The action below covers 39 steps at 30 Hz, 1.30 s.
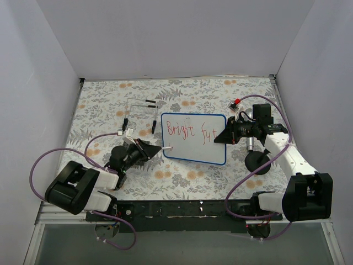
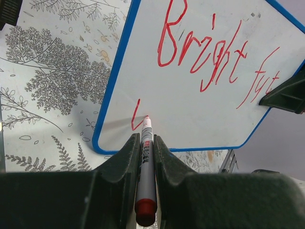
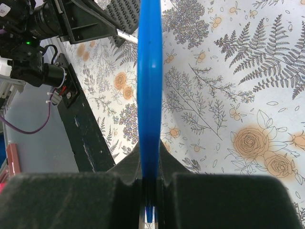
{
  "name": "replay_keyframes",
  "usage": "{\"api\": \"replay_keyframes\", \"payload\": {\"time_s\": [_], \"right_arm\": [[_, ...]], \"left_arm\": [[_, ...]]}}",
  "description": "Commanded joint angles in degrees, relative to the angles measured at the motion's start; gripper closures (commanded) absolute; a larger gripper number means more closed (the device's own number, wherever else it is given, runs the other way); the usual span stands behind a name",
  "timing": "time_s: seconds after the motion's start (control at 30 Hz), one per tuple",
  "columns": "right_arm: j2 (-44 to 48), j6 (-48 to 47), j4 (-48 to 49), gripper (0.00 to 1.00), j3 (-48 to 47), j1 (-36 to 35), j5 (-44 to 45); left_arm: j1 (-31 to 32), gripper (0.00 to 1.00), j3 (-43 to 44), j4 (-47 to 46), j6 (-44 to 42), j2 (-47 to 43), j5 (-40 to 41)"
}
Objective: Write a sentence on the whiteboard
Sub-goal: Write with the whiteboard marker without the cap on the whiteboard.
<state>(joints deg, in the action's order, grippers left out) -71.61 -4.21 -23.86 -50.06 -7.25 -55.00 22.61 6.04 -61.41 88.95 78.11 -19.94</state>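
Whiteboard (image 1: 193, 150): smooth, blue-rimmed, rounded corners

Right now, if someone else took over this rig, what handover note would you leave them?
Left jaws: shut on the marker, its tip on the whiteboard near the lower left corner.
Right jaws: shut on the board's right blue rim.
Done: the sentence reads "Bright fut" on the top line, and one short red stroke starts a second line at the marker tip.
Left: finish the word and write the rest of the sentence.
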Motion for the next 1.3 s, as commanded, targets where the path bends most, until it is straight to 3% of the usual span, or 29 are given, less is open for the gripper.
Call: {"api": "replay_keyframes", "payload": {"time_s": [0.0, 0.93, 1.27], "right_arm": [[0.8, -0.1, 2.4, 0.99, -0.4, 0.0, -2.3], [0.9, -0.1, 2.4, 0.99, -0.2, 0.0, -2.3], [0.9, 0.1, 2.5, 0.99, -0.2, 0.1, -2.4]], "left_arm": [[-0.4, 1.0, 1.8, 0.8, -0.4, -1.8, 1.1], [-0.5, 1.0, 2.5, 1.8, -1.3, -0.6, 1.2], [-0.5, 1.0, 1.3, 7.2, -2.4, -2.8, 0.3]]}}
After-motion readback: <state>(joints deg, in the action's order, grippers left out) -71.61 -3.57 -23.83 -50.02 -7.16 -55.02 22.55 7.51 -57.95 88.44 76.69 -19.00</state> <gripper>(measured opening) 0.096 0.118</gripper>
